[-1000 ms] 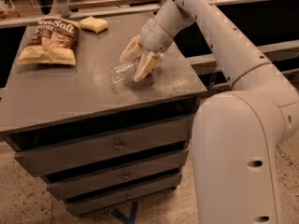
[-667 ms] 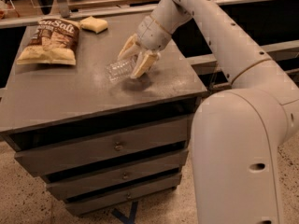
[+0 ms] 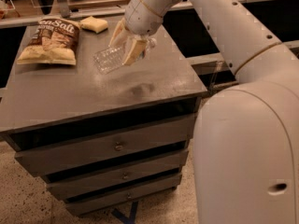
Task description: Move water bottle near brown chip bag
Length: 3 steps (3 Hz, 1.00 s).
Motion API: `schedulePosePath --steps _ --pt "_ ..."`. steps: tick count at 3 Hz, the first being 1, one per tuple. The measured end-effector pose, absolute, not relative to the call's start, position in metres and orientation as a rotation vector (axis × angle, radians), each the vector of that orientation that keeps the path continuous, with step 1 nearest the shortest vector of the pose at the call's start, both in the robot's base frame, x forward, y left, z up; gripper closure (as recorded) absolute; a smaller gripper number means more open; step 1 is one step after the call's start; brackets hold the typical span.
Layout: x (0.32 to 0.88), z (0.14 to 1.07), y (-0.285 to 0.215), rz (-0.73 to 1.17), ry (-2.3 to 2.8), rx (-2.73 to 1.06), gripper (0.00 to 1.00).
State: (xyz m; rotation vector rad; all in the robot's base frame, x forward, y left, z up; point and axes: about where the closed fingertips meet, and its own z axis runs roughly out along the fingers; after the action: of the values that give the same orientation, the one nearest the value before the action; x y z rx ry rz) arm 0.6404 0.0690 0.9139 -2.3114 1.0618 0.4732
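The water bottle (image 3: 109, 58) is a clear ribbed plastic bottle, held tilted above the middle of the grey cabinet top (image 3: 70, 97). My gripper (image 3: 124, 45) is shut on the water bottle, its cream fingers on either side of the bottle's upper part. The bottle's base points down and left. The brown chip bag (image 3: 50, 41) with white "Sea Salt" lettering lies flat at the back left of the cabinet top, to the left of the bottle and apart from it.
A small tan packet (image 3: 94, 24) lies at the back edge, right of the chip bag. The cabinet has several drawers (image 3: 117, 146) below. My white arm and base (image 3: 247, 139) fill the right side. Dark shelving stands behind.
My gripper has lifted the water bottle off the cabinet top and carried it a little left, toward the chip bag. The chip bag and packet have not moved.
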Motion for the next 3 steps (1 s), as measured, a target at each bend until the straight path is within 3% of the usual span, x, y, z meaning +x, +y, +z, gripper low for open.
schedulePosePath --steps 3 --pt "0.619 0.929 0.114 0.246 1.134 -2.064 1.00"
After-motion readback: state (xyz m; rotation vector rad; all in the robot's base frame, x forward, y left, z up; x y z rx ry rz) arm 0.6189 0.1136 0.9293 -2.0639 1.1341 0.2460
